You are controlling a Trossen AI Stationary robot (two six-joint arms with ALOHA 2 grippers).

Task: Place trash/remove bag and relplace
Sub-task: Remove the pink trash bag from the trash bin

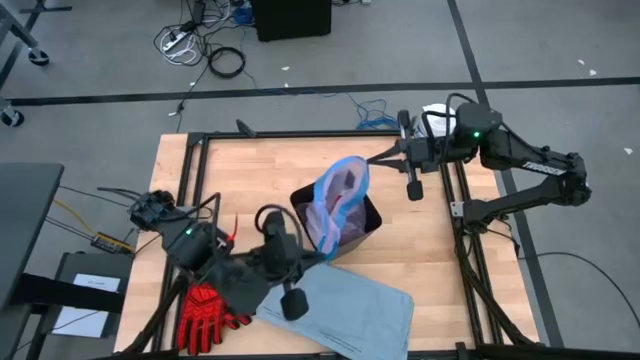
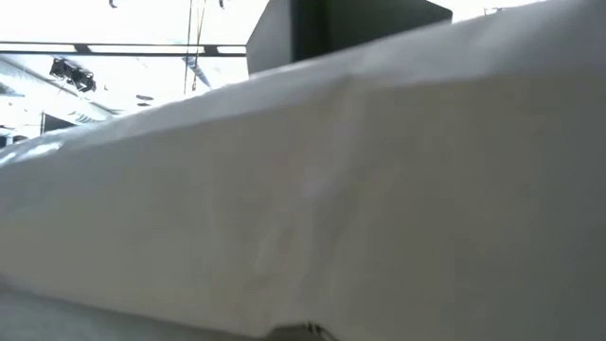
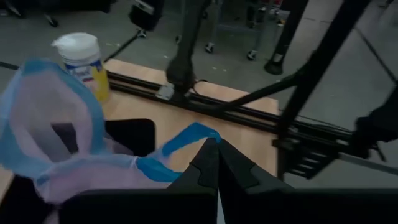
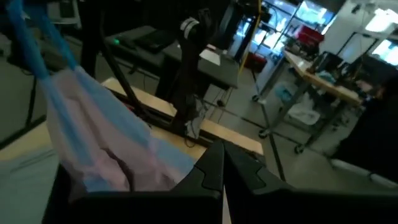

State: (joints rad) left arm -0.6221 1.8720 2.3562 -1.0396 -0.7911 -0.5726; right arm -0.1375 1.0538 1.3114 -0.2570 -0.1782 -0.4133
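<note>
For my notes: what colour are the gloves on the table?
Red with black markings, best seen in the high view.

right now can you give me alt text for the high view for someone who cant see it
Seen from above, two dark robot arms flank a small black bin on a wooden table, its pink-lavender bag bulging up out of it. The left gripper and right gripper each reach its blue-edged rim; a grey-blue liner and red gloves lie nearby.

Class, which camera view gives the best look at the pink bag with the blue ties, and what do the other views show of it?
The high view: the whole pink bag shows, rising from the black bin. The left wrist view shows its open mouth and a blue tie up close; the right wrist view shows one bunched side; the low view shows none of it.
</note>
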